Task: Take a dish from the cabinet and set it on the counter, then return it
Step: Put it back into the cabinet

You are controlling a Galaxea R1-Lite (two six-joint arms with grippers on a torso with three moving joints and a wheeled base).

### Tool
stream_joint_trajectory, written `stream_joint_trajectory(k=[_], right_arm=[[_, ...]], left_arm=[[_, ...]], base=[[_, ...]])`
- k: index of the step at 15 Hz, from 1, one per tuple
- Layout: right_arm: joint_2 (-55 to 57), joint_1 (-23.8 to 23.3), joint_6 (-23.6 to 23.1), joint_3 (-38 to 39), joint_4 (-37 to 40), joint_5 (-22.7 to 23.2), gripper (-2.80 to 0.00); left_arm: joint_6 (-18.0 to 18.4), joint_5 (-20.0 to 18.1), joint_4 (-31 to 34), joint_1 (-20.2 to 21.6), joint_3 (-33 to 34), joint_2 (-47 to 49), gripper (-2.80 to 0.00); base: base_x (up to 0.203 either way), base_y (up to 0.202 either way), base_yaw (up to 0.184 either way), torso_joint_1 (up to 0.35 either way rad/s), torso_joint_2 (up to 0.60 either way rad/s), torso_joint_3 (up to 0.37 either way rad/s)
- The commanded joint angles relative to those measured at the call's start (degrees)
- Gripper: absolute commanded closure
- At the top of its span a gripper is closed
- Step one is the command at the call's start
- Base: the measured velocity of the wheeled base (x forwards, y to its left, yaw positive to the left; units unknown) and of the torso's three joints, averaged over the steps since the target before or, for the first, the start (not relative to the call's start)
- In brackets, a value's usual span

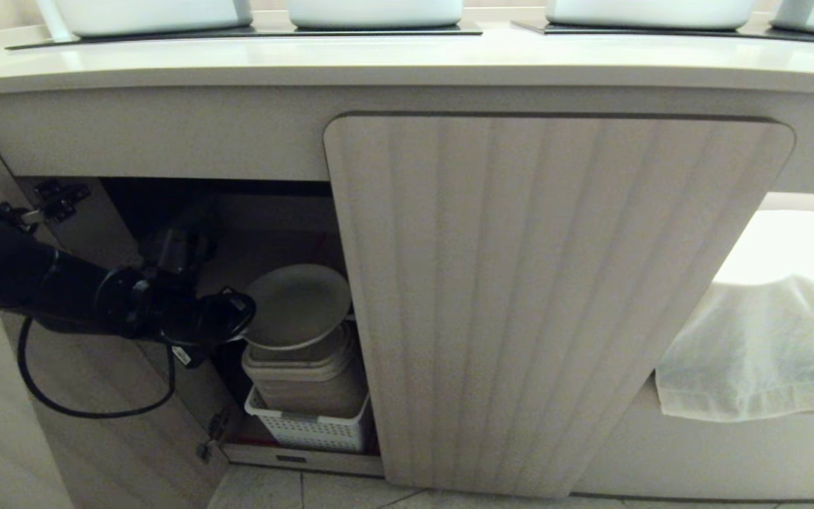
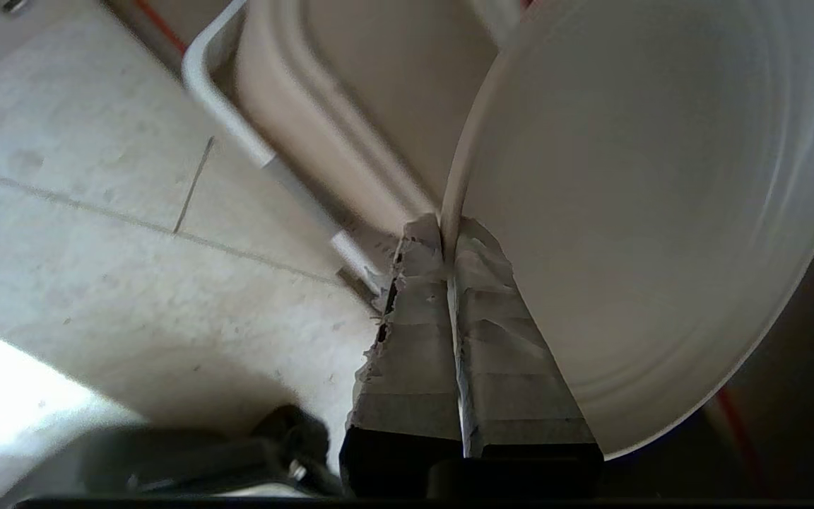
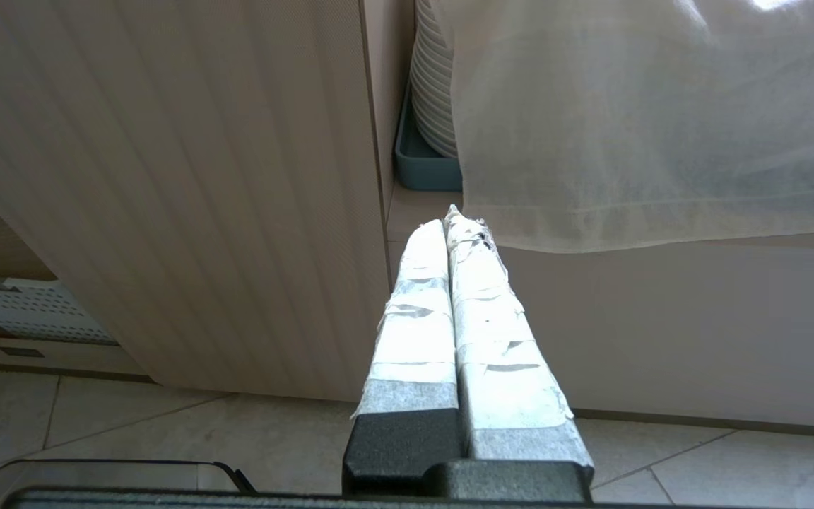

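Counter (image 1: pixel 407 67) ran across top; cabinet (image 1: pixel 555 297) below, left door open. Dish (image 1: pixel 299 305) sat tilted inside opening, above stacked containers in white basket (image 1: pixel 308 428). Left gripper (image 2: pixel 447 233) pinched dish rim, fingers closed on it. Right gripper (image 3: pixel 453 223) closed, empty, near closed door.

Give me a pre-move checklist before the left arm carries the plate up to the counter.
1. Left gripper shut on the dish rim: ok.
2. Dish lifted off the beige stack in the white basket: ok.
3. Left cabinet door swung open, exit path free: ok.
4. Bare counter strip in front of the tubs: ok.
5. Grip firm enough for the tilted dish: cannot tell.
6. Right gripper shut, parked low by the white cloth: ok.
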Motion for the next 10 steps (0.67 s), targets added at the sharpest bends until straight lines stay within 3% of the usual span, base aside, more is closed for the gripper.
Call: stream_joint_trajectory(k=[1,10], right_arm=[[0.1,0.0,0.0,0.0,0.0,0.0,0.00],[0.1,0.0,0.0,0.0,0.0,0.0,0.00]], left_arm=[[-0.4,0.0,0.0,0.0,-2.3,1.9,0.00],[-0.6,0.1,0.5,3.2,-13.2,9.2,0.00]], base=[[0.000,0.000,0.000,0.000,0.00,0.000],[0.000,0.000,0.000,0.000,0.00,0.000]])
